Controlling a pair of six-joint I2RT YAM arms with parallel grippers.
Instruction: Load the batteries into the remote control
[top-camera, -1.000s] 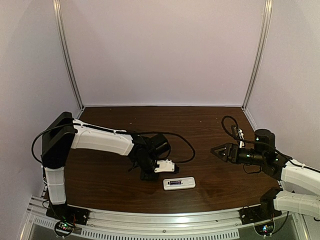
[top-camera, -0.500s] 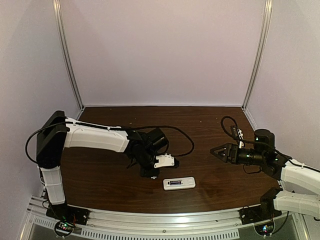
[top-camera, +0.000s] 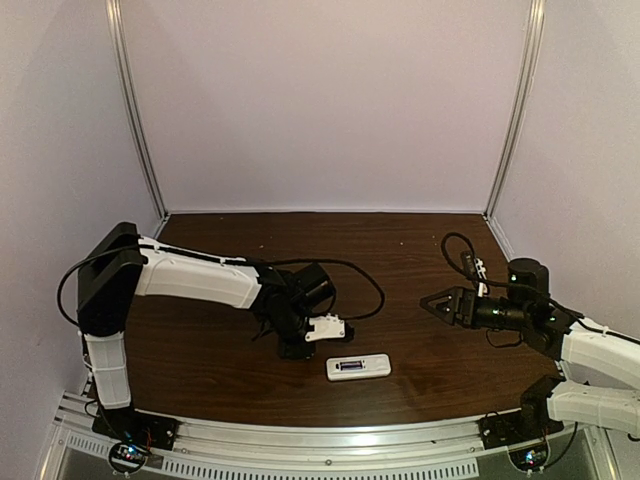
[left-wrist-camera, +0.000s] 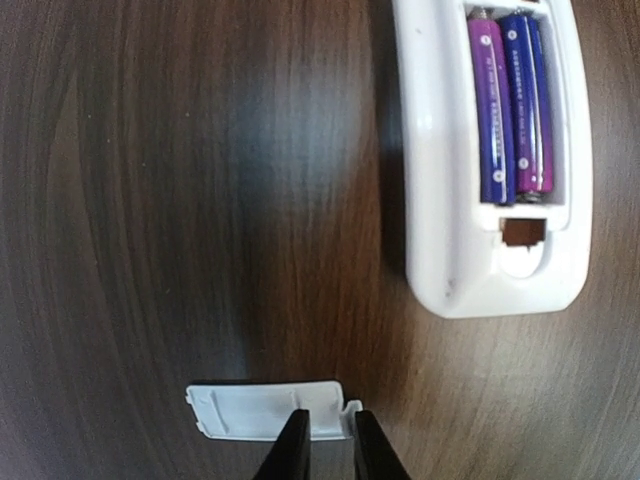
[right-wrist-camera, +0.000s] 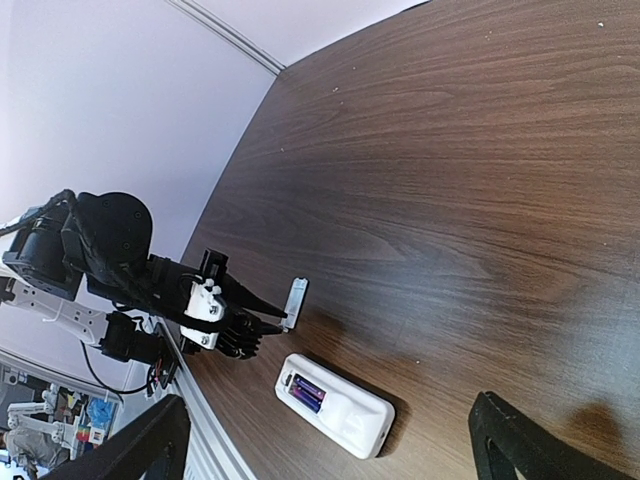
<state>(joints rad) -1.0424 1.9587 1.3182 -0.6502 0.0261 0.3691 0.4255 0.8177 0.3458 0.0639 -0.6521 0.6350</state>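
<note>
The white remote control (top-camera: 370, 367) lies back-up near the table's front, its compartment open. Both purple-blue batteries (left-wrist-camera: 515, 105) sit side by side inside it, also seen in the right wrist view (right-wrist-camera: 307, 392). Just left of the remote (left-wrist-camera: 440, 200), my left gripper (top-camera: 345, 328) is closing around one end of the small white cover (left-wrist-camera: 250, 412), which lies flat on the wood (right-wrist-camera: 296, 300). My right gripper (top-camera: 428, 303) hovers open well to the right, nothing between its fingers (right-wrist-camera: 520, 445).
Dark wooden table (top-camera: 400, 250) with lilac walls on three sides and metal corner posts. A black cable (top-camera: 365, 290) loops behind the left wrist. An aluminium rail (top-camera: 320, 445) runs along the near edge.
My left gripper shifted slightly back and forth beside the remote with the cover at its fingertips. The remote and the right arm have not moved.
</note>
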